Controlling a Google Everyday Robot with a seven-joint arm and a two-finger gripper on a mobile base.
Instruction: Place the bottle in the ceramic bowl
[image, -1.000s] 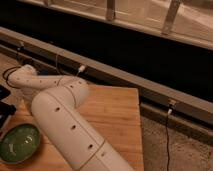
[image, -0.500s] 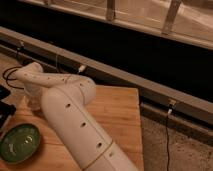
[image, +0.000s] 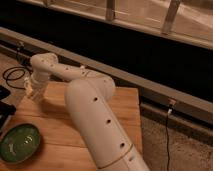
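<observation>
The green ceramic bowl (image: 20, 143) sits on the near left part of the wooden table (image: 122, 107). My white arm reaches from the bottom of the view up and over to the left. My gripper (image: 35, 93) hangs at the table's far left edge, behind and a little right of the bowl, clearly apart from it. A pale shape at the gripper's tip may be the bottle, but I cannot make it out as separate from the gripper.
A dark object (image: 5, 109) pokes in at the left edge beside the table. A black cable coil (image: 12, 76) lies on the floor at the far left. A low rail (image: 165, 97) runs behind the table, with a cable (image: 167, 135) hanging down at the right.
The arm's elbow and wrist have swung to the right and the gripper has shifted slightly right along the table's far left edge. The bowl has not moved.
</observation>
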